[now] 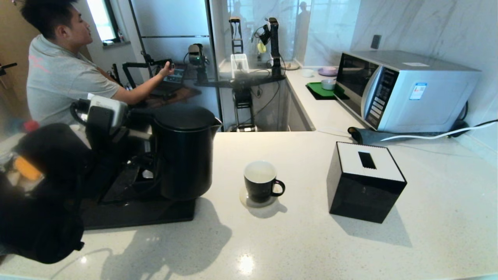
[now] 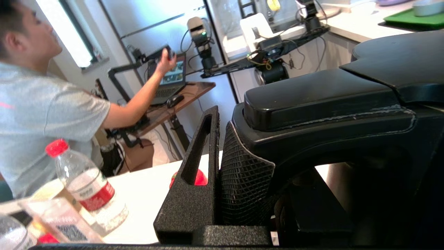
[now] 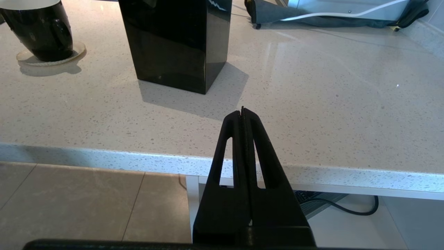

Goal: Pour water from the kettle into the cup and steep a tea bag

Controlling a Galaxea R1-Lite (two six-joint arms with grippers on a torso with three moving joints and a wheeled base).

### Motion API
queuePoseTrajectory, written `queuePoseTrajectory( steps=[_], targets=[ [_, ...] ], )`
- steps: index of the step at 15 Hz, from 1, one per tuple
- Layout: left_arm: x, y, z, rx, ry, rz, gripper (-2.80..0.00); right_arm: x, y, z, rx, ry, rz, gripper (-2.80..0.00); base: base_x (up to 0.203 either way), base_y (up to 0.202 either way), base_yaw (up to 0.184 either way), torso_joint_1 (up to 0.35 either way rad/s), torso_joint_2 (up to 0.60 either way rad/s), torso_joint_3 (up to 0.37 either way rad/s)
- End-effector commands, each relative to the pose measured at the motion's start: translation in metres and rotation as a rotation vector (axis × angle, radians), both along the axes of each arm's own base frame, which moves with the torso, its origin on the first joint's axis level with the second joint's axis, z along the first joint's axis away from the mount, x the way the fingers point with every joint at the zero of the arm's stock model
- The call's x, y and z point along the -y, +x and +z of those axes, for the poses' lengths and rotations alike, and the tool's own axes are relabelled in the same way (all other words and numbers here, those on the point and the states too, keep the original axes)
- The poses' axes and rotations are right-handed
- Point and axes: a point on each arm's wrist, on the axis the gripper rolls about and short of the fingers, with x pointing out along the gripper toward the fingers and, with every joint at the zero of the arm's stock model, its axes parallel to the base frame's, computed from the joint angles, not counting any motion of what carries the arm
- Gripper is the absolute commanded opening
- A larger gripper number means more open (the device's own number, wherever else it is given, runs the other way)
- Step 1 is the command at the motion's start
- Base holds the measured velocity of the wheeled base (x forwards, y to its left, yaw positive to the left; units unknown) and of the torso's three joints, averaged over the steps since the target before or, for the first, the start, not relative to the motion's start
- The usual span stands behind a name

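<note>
Your left gripper (image 2: 222, 166) has matte black, grainy plastic fingers (image 2: 194, 194), each a tapered wedge with a long slot cut through; the inner pad carries a diamond-grid texture. Your right gripper (image 3: 242, 114) shows the same slotted black wedges. At the head view's left, your left arm (image 1: 105, 116) wears a white-and-black wrist housing.

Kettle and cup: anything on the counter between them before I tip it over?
Nothing. In the head view, only bare counter separates the kettle, held by the left gripper, from the cup.
</note>
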Motion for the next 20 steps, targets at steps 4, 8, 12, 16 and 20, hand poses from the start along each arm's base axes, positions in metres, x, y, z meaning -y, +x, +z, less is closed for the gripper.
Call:
queuePoseTrajectory(
  steps=[4,8,12,16,20],
  targets=[
    [0.010,-0.003,0.007,0.057,0.012,-0.026,-2.80,0.000,0.000,0.000,-0.001,-0.001,0.001,-2.80,0.000,0.000,0.000,0.000,0.00,0.000],
    [0.025,-0.007,0.007,0.054,0.016,-0.006,-2.80,0.000,0.000,0.000,-0.001,-0.001,0.001,-2.80,0.000,0.000,0.000,0.000,0.00,0.000],
    [0.037,-0.016,0.010,-0.006,0.014,0.008,-2.80,0.000,0.000,0.000,-0.001,-0.001,0.001,-2.80,0.000,0.000,0.000,0.000,0.00,0.000],
    [0.045,-0.024,0.010,-0.045,0.018,0.009,-2.80,0.000,0.000,0.000,-0.001,-0.001,0.001,-2.80,0.000,0.000,0.000,0.000,0.00,0.000],
    [0.050,-0.032,0.012,-0.093,0.030,0.012,-2.80,0.000,0.000,0.000,-0.001,-0.001,0.001,-2.80,0.000,0.000,0.000,0.000,0.00,0.000]
  ],
)
